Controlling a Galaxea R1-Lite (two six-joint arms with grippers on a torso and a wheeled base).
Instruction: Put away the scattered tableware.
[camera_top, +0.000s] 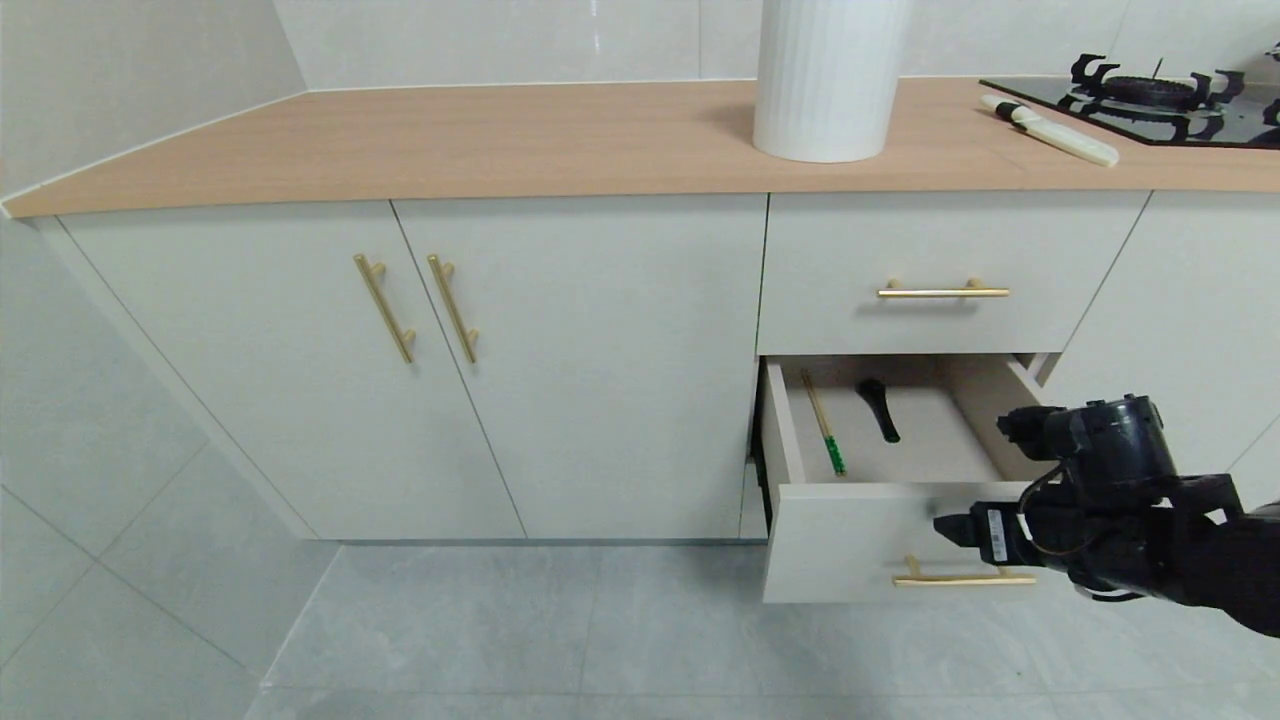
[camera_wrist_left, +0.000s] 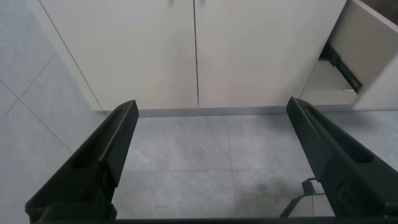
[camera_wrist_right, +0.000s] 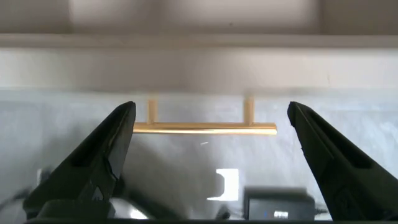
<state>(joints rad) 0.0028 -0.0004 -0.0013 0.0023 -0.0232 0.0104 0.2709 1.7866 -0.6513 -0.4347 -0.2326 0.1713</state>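
Spread right hand faces the handle of the open drawer, where chopsticks and a spoon, likely light and stiff, lie. Left hand is spread above the floor. The rigid handle probably suits a mid-bar grip.

Bright, even light, soft shadows on the countertop, head view bowed at edges

The white ribbed container on the counter is cut off at the top. The stove at the counter's right end runs out of frame. A pale, dark-tipped utensil beside it is too small to identify. The right end effector hides the open drawer's right front corner.
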